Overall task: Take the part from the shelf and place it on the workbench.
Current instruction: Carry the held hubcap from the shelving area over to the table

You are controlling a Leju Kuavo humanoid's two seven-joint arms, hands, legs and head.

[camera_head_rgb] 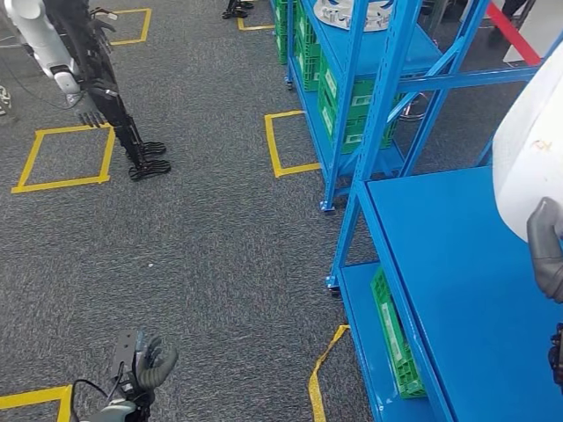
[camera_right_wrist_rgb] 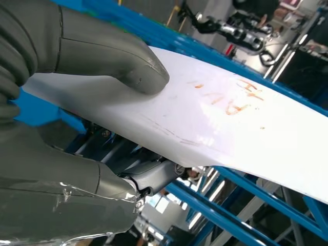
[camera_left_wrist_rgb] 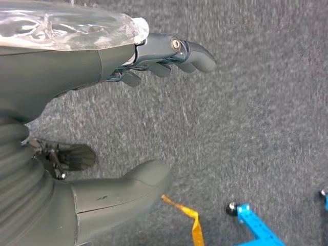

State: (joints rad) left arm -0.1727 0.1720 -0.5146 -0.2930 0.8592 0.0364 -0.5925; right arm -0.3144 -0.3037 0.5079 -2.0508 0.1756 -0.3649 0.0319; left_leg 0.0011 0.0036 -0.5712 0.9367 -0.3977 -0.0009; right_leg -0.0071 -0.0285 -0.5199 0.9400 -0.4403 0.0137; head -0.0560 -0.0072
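— Where's the part (camera_head_rgb: pixel 531 149)?

— On the right, up over the blue shelf (camera_head_rgb: pixel 464 290). It's a white, smooth piece with orange writing on it, and the right hand (camera_head_rgb: pixel 545 246) holds it by its near edge.

— How do the fingers sit?

— In the right wrist view the thick grey thumb (camera_right_wrist_rgb: pixel 116 59) presses flat on the white face, and the darker fingers (camera_right_wrist_rgb: pixel 155 174) come up beneath, so the piece is pinched between them. It juts out well past the hand, above the blue shelf rails.

— And the other arm?

— The left hand (camera_head_rgb: pixel 149 365) hangs low on the near left, over the grey carpet (camera_head_rgb: pixel 219 246). Its fingers (camera_left_wrist_rgb: pixel 170 56) are stretched out and apart from the thumb (camera_left_wrist_rgb: pixel 127 189), with nothing between them.

— What's around them?

— The shelf's front edge runs from the near right up toward the far middle, with green crates (camera_head_rgb: pixel 395 338) on the tier under it. A loose strip of yellow tape (camera_head_rgb: pixel 318 374) lies on the carpet just beside the shelf's near foot. To the left the carpet is wide, marked with yellow tape squares (camera_head_rgb: pixel 63 158). Another robot (camera_head_rgb: pixel 86 79) stands at the far left, well apart.
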